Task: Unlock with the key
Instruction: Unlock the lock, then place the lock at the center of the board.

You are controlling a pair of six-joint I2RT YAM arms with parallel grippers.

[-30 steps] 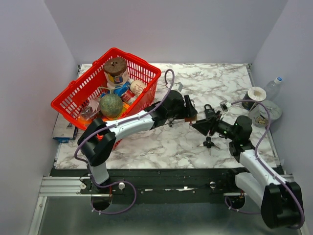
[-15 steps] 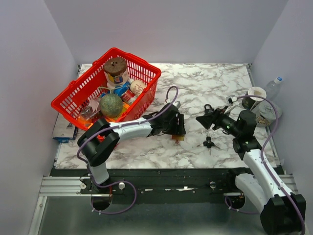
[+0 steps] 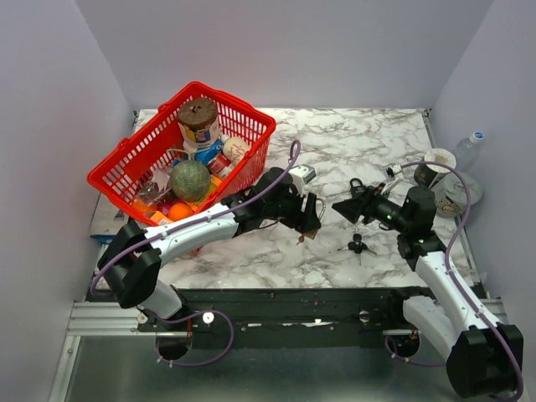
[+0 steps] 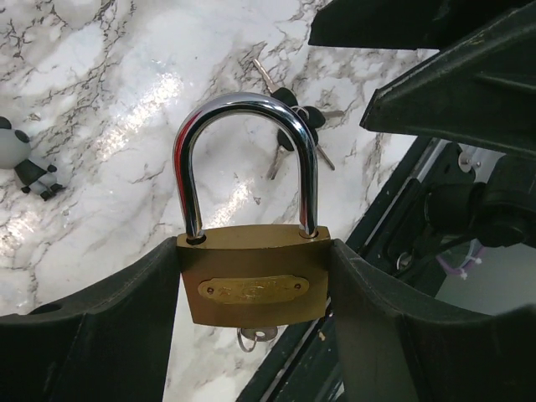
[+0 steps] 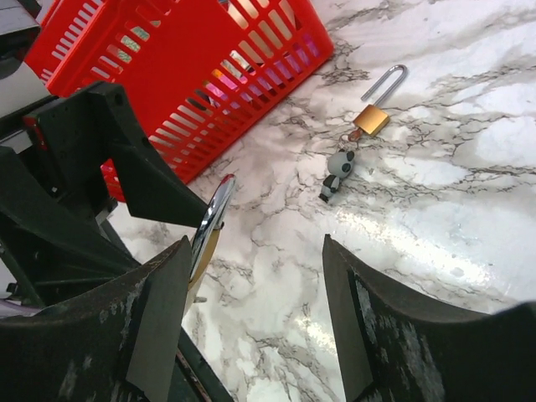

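The left gripper (image 3: 308,219) clamped a brass padlock (image 4: 254,289) above the marble table (image 3: 352,142), a key (image 4: 255,337) jutting from its underside, while the right gripper (image 3: 345,207) hung nearby, fingers apart.

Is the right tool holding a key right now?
No, the right tool is open and empty; the keys lie on the table.

Our left arm (image 3: 197,228) stretches low from its base, diagonally forward and rightward, and the left gripper (image 4: 255,280) clamps both fingers on the body of a brass padlock (image 4: 251,293). Our right arm (image 3: 437,270) bends at the elbow and points leftward. The right gripper (image 5: 251,318) is spread wide and holds nothing, facing the left one without touching it.
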